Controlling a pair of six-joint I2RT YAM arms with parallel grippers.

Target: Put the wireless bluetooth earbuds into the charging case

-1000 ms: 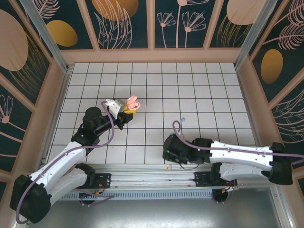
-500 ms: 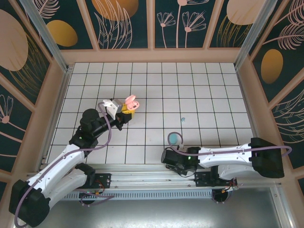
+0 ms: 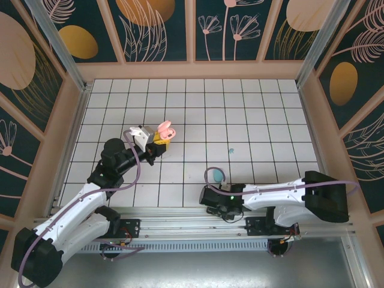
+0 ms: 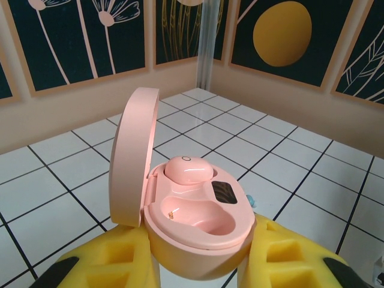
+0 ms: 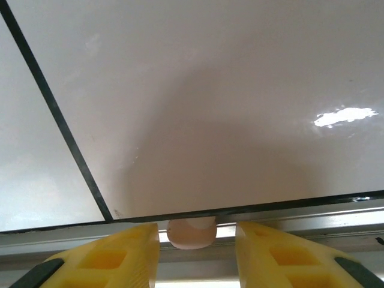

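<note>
Right gripper (image 5: 197,231): in the right wrist view its jaws are held apart, with bare gaps left between the yellow foam-like fingers (image 5: 108,258) and what lies between them.
Loose pink bud (image 5: 192,233): a small, rounded, glossy piece is seen between those fingers, touched by neither, at the near edge of the floor against the rail (image 5: 300,223).
Overhead view of the same spot: the black wrist is seen low over the near edge of the floor; the bud cannot be made out there.
Floor (image 5: 210,90): glossy white tiles are divided by thin dark lines, and a glare spot is caught close up.
Teal case (image 3: 219,175): a small rounded shape is seen just beyond the right wrist, partly ringed by the purple cable (image 3: 207,174); whether it is open cannot be told.
Blue bud (image 3: 231,150): a tiny pale speck is seen alone on a tile, farther out and well apart from both grippers.
Left gripper (image 4: 201,252): it is closed on the pink case (image 4: 198,237), which is pinched at both sides by yellow fingers.
Pink case, left wrist view: a smooth oval shell is shown with the lid (image 4: 135,156) hinged upright on the left.
Seated pink bud (image 4: 187,168): it is lodged in the far well; the near well (image 4: 198,216) is bare, with a dark patch beside it.
Pink case, overhead view: only a pink shape above yellow is made out; the wells are too small to tell.
Walls (image 3: 162,30): dark panels printed with leaves and orange discs are framed in tan.
</note>
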